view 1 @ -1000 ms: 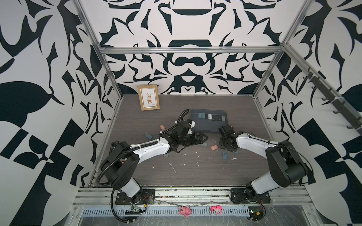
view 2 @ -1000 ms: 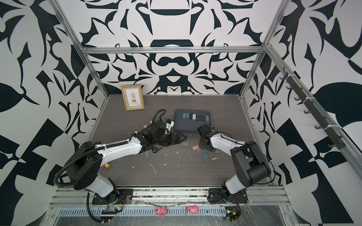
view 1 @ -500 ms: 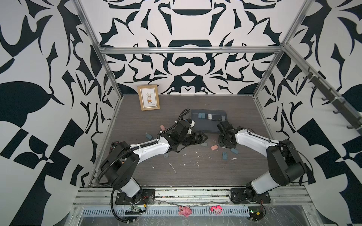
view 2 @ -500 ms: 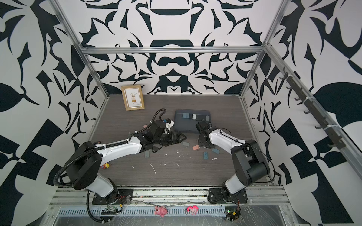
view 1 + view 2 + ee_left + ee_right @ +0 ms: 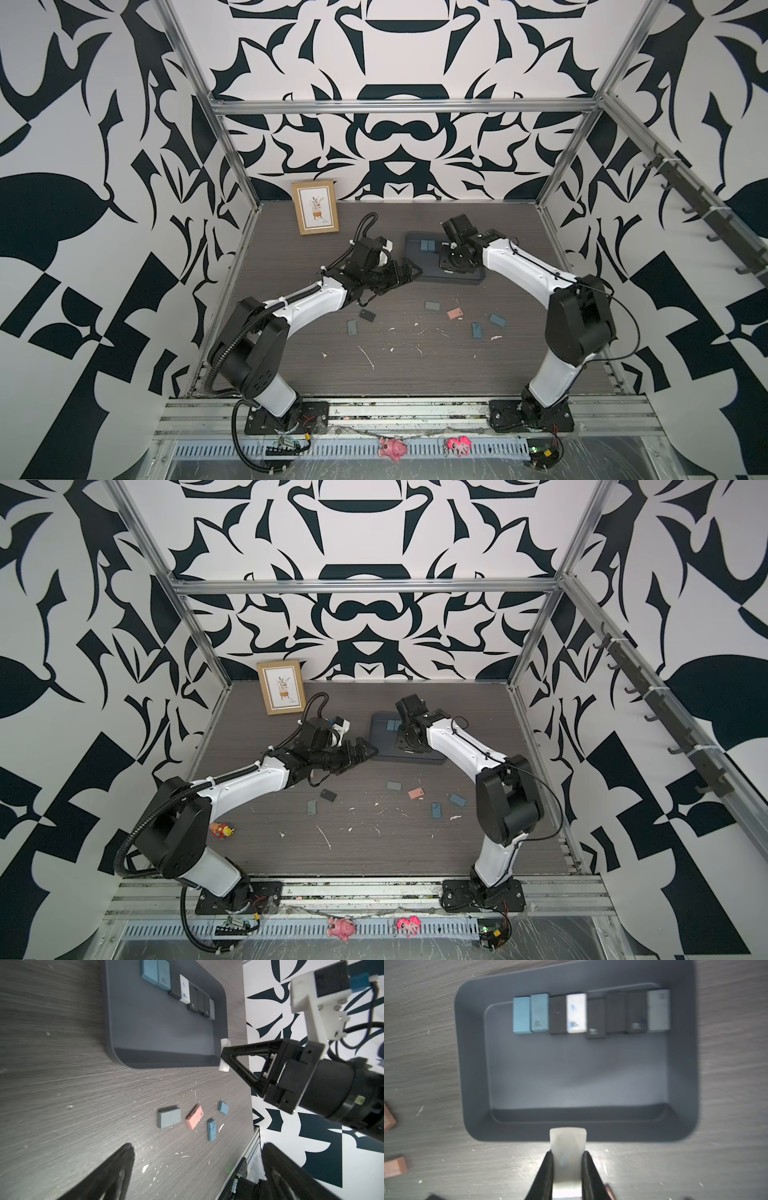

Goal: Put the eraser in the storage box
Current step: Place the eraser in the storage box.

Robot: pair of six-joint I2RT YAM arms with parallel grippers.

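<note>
One white eraser point(image 5: 568, 1140) is now clamped in the right gripper point(image 5: 568, 1156) and carried from the table point(image 5: 425, 1022) to the near rim of the storage box point(image 5: 473, 1064); release looks due. The left gripper point(image 5: 198, 1148) is held wide open, empty.

The right arm point(image 5: 511, 266) covers much of the storage box point(image 5: 428, 266) in both top views; print on the erasers point(image 5: 596, 1016) inside is blurred.

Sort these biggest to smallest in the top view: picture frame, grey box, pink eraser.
1. storage box, widest, though the right arm hides part of it.
2. picture frame, a bit smaller.
3. pink eraser, far the smallest.
</note>
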